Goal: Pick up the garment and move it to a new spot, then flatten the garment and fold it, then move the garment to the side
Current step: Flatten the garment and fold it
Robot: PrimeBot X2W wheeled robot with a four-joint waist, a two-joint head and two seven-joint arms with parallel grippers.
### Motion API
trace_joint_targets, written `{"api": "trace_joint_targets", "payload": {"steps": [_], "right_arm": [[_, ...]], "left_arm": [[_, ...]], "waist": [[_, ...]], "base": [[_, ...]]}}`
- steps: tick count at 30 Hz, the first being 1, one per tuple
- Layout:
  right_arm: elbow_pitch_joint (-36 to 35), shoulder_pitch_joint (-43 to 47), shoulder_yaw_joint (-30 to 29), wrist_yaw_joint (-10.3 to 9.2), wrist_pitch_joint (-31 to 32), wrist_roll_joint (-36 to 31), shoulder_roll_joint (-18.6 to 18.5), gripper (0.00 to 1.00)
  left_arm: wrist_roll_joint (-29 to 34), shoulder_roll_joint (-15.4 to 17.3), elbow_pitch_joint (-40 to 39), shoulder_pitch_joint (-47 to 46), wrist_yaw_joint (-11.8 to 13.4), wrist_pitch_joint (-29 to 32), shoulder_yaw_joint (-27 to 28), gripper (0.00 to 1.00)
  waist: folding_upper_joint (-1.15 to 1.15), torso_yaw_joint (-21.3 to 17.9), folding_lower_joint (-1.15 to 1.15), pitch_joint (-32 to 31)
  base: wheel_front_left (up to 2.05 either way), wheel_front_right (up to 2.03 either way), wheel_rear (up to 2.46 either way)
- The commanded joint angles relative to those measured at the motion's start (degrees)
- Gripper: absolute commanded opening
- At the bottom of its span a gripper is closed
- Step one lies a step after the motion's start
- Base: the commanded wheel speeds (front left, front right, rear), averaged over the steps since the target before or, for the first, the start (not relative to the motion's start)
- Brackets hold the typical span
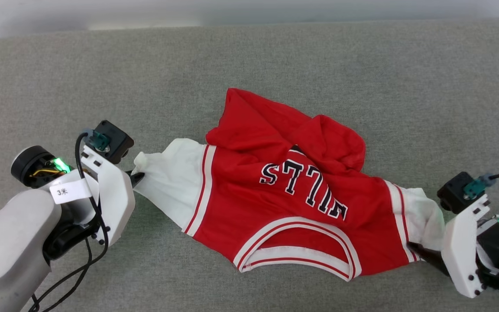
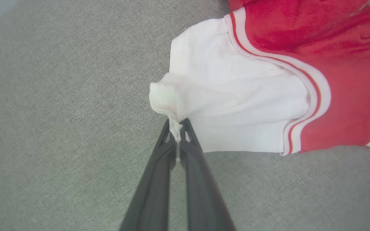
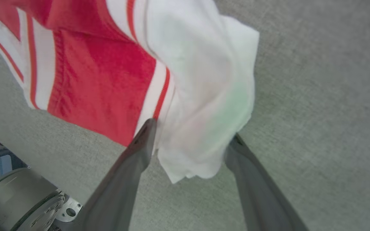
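Garment (image 1: 275, 173) lies crumpled near the centre of the grey fabric worktop (image 1: 362, 65), collar (image 1: 297, 255) toward the robot. Chest lettering (image 1: 303, 184) reads upside down in the head view, and the red body is bunched at the far side. Left end effector (image 2: 178, 128): 2 fingers pressed together, pinching a small tuft at the edge of the white sleeve (image 2: 236, 96) on the robot's left, with the cloth drawn to a peak at the tips. Right end effector (image 3: 191, 131): fingers spread wide, 1 on each side of the other white sleeve (image 3: 204, 64), whose loose edge droops between them, unclamped. The 2 arms sit low at opposite ends of the garment.
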Motion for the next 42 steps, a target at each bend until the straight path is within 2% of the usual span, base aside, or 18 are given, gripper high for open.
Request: {"api": "trace_joint_targets", "payload": {"steps": [1,7,8,9,14,21,25,31,36,42], "right_arm": [[2.1,-0.7,1.7,-0.02,-0.4,0.1,1.1,1.00],[9.4,-1.9,9.7,-0.01,-3.3,1.1,3.2,1.00],[9.7,-2.3,10.6,-0.01,-4.5,1.3,3.2,0.73],[9.8,-3.0,11.2,-0.02,-6.1,1.4,3.1,0.00],[9.8,-5.5,12.7,-0.03,-12.6,2.5,0.1,0.00],[3.7,-3.2,10.3,-0.04,-19.8,4.6,-5.4,0.00],[-1.4,-0.9,6.4,-0.04,-21.5,5.9,-8.5,0.00],[-8.8,0.7,-1.8,-0.04,-21.2,8.4,-9.4,0.00],[-12.3,-2.9,-8.0,-0.04,-17.8,8.2,-9.1,0.00],[-11.2,-13.6,-12.6,-0.04,-12.7,7.7,-6.5,0.00]], "left_arm": [[0.2,-0.2,0.2,-1.0,0.2,-0.3,0.1,0.00],[0.1,-0.7,1.2,-1.0,0.2,-1.6,0.2,0.00],[0.0,-0.7,1.4,-0.8,0.2,-1.9,0.3,0.00],[-0.2,-0.6,1.6,-0.4,0.3,-2.2,0.4,0.00],[-0.9,-0.2,2.1,1.8,0.6,-4.8,1.0,0.00],[-2.8,2.7,-2.4,6.1,3.0,-9.6,4.0,0.00],[-3.6,5.3,-7.3,8.2,5.2,-11.6,6.4,0.00],[-4.1,7.8,-15.7,6.7,8.0,-13.0,10.2,0.00],[-3.6,6.4,-18.5,1.1,8.1,-13.2,12.3,0.00],[-2.1,1.0,-14.2,-11.1,5.6,-13.3,12.7,0.00]], "waist": [[0.00,0.3,0.00,0.7],[0.00,0.6,0.00,1.3],[0.00,0.5,0.00,1.2],[0.00,0.3,0.00,0.9],[0.00,-0.6,0.00,-1.9],[0.00,-1.4,0.00,-7.4],[0.00,-1.5,0.00,-10.2],[0.00,-1.4,0.00,-12.5],[0.00,-1.0,0.00,-11.9],[0.00,-0.3,0.00,-7.3]], "base": [[0.00,0.00,0.00],[0.00,0.00,0.00],[0.00,0.00,0.00],[0.00,0.00,0.00],[0.00,0.00,0.00],[0.00,0.00,0.00],[0.00,0.00,0.00],[0.00,0.00,0.00],[0.00,0.00,0.00],[0.00,0.00,0.00]]}}
